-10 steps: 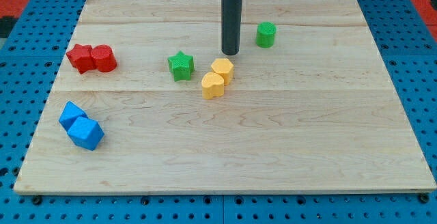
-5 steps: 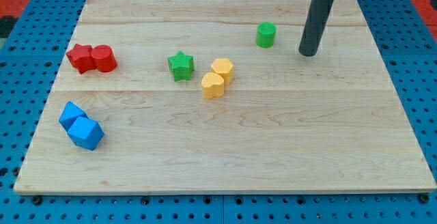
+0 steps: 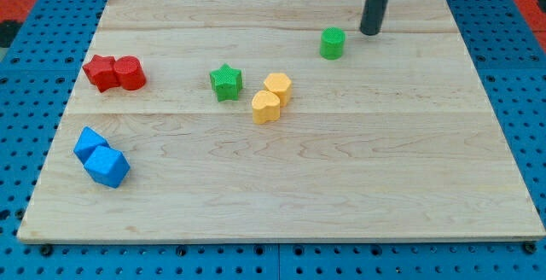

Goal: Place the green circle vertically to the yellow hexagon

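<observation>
The green circle (image 3: 332, 43) stands near the view's top, right of centre. The yellow hexagon (image 3: 277, 86) lies lower and to the left of it, touching a second yellow block (image 3: 265, 107). My tip (image 3: 370, 32) is on the board just up and to the right of the green circle, a small gap apart from it.
A green star (image 3: 226, 83) sits left of the yellow hexagon. Two red blocks (image 3: 114, 72) touch each other at the view's left. Two blue blocks (image 3: 101, 157) lie together at the lower left. The wooden board (image 3: 341, 186) rests on a blue pegboard.
My tip moved from beside the yellow hexagon to the right past the green circle, then up and left, to the circle's upper right. No block has moved.
</observation>
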Controlling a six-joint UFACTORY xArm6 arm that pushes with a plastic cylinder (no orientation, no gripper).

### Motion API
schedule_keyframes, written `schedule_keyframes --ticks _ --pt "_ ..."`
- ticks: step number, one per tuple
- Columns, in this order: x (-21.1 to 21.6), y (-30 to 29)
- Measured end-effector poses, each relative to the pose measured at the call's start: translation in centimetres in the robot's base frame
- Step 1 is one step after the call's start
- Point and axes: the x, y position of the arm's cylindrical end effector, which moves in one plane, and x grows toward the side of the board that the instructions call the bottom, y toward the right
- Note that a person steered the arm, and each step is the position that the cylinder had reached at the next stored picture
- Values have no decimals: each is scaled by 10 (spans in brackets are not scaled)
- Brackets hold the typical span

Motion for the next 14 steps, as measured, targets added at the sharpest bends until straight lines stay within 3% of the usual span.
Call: schedule_keyframes --ticks 2,10,11,12,14 --pt "21 -42" --pt "21 -17" --pt "30 -11" --pt "80 12" --pt "25 -56"
